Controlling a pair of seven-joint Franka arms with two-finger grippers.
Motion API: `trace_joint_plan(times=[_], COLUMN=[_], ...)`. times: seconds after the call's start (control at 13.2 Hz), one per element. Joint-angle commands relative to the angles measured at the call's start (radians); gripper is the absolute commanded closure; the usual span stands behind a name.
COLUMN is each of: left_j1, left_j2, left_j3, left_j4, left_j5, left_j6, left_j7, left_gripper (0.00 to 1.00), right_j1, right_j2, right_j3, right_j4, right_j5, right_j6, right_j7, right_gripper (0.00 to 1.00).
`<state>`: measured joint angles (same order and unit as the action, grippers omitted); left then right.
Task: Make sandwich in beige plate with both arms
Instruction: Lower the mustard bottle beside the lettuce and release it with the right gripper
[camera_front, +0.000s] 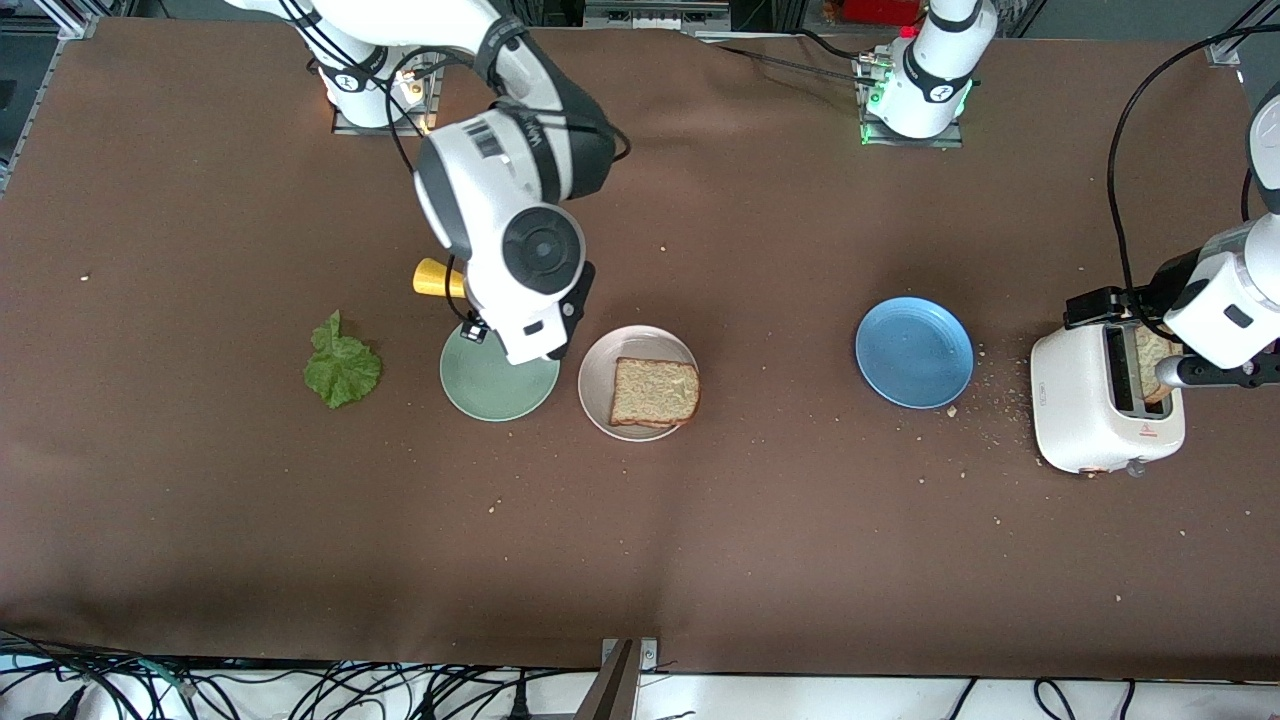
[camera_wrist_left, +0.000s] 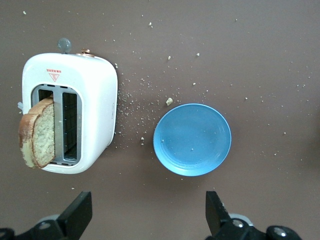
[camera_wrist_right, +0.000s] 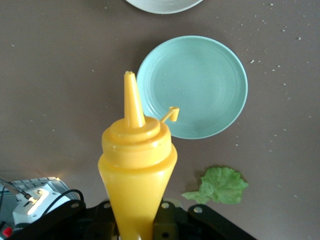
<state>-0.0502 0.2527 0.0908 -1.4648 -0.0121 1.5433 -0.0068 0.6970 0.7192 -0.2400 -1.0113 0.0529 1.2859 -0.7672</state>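
Note:
The beige plate (camera_front: 600, 372) sits mid-table with one toasted bread slice (camera_front: 655, 392) lying on it. A second slice (camera_front: 1155, 362) (camera_wrist_left: 39, 134) sticks out of a slot of the white toaster (camera_front: 1080, 405) (camera_wrist_left: 92, 105) at the left arm's end. The lettuce leaf (camera_front: 342, 366) (camera_wrist_right: 222, 186) lies on the cloth toward the right arm's end. My right gripper (camera_wrist_right: 137, 225) is shut on a yellow squeeze bottle (camera_front: 438, 278) (camera_wrist_right: 136, 170), held over the table beside the mint green plate. My left gripper (camera_wrist_left: 148, 212) hangs open and empty above the cloth by the toaster and blue plate.
A mint green plate (camera_front: 490, 385) (camera_wrist_right: 200, 85) lies beside the beige plate, toward the right arm's end. A blue plate (camera_front: 914, 352) (camera_wrist_left: 192, 139) lies between the beige plate and the toaster. Crumbs (camera_wrist_left: 131, 102) are scattered around the toaster.

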Motion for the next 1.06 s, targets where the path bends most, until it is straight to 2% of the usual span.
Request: trace_joint_plan(times=[0.0, 0.08, 0.23, 0.53, 0.61, 0.76, 0.99], left_j1=[0.046, 0.035, 0.032, 0.018, 0.016, 0.013, 0.01], left_j2=[-0.007, -0.007, -0.007, -0.009, -0.009, -0.01, -0.012], left_j3=[-0.046, -0.045, -0.045, -0.039, -0.04, -0.045, -0.043], left_j4=[0.011, 0.011, 0.011, 0.012, 0.012, 0.018, 0.035], left_j5=[0.017, 0.018, 0.024, 0.021, 0.021, 0.032, 0.03], left_j6=[0.003, 0.009, 0.018, 0.018, 0.017, 0.018, 0.02], left_j7=[0.016, 0.018, 0.018, 0.011, 0.004, 0.01, 0.011], left_gripper=[0.0, 0.0, 0.0, 0.0, 0.0, 0.0, 0.0], right_j1=[-0.155, -0.204, -0.284, -0.411, -0.438, -0.488, -0.554], right_j2=[-0.015, -0.015, -0.012, -0.01, -0.009, -0.009, -0.012], right_j3=[0.017, 0.019, 0.019, 0.021, 0.022, 0.021, 0.021], right_j4=[-0.003, -0.003, -0.013, -0.09, -0.119, -0.17, -0.266], right_j5=[0.195, 0.261, 0.339, 0.507, 0.531, 0.657, 0.757], right_j6=[-0.01, -0.011, -0.013, -0.013, -0.016, -0.016, -0.033], right_j7=[-0.102, -0.137, -0.248, -0.455, -0.553, -0.751, -1.016], right_gripper=[1.0, 1.0, 1.0, 1.0, 1.0, 1.0, 1.0])
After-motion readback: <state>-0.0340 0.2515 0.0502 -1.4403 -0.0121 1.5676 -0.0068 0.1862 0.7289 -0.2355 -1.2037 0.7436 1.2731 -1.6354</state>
